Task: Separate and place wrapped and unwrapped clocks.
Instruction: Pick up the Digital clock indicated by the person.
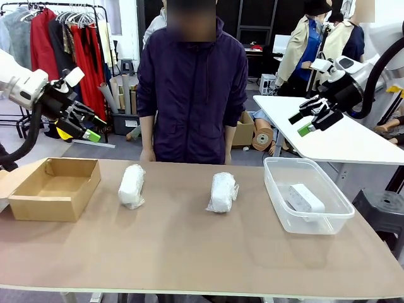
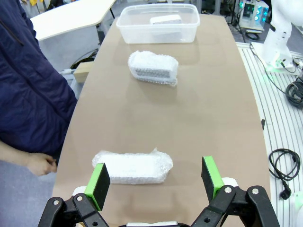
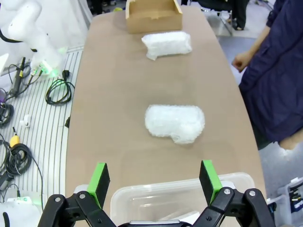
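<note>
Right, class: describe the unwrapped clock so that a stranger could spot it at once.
On the brown table, find the clear plastic tub at the robot's right end. Inside lies a smooth white block; unlike the two crinkly wrapped lumps on the open tabletop, it is bare.

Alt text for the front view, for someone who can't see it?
On the table, from left: cardboard box, left wrapped clock, right wrapped clock, clear tub holding the bare clock. The left gripper and right gripper hang open above; a person stands behind.

Two wrapped clocks (image 1: 132, 186) (image 1: 223, 192), one bare clock (image 1: 306, 199), one clear tub (image 1: 276, 192), one cardboard box (image 1: 38, 208).
</note>
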`<action>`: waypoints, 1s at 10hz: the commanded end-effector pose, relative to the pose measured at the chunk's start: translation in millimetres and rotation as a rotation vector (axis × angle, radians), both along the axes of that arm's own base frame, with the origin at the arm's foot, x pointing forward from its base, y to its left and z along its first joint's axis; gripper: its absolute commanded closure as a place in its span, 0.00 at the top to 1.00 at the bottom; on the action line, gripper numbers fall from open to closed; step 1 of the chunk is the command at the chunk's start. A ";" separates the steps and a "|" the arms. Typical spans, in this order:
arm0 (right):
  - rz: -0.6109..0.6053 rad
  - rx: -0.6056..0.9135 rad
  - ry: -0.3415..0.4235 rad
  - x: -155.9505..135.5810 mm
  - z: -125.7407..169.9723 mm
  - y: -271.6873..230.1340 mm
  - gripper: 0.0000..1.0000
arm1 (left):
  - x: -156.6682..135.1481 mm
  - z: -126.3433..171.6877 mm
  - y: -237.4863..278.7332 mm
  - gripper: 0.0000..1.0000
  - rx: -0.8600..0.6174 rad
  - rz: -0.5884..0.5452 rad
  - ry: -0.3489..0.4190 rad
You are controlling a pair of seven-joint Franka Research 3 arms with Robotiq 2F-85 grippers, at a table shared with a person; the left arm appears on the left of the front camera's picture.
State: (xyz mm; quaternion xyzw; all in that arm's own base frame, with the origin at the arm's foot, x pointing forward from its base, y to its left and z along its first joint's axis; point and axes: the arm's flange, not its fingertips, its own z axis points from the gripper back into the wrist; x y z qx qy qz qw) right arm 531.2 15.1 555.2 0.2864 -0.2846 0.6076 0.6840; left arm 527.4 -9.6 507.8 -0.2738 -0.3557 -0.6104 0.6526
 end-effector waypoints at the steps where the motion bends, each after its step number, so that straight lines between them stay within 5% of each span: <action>1: 0.007 0.003 -0.005 0.5 5.2 0.3 1.00 | -1.6 1.6 -0.7 1.00 -0.007 0.001 0.000; 10: 0.007 0.003 -0.005 0.5 5.2 0.3 1.00 | -1.6 1.6 -0.7 1.00 -0.007 0.001 0.000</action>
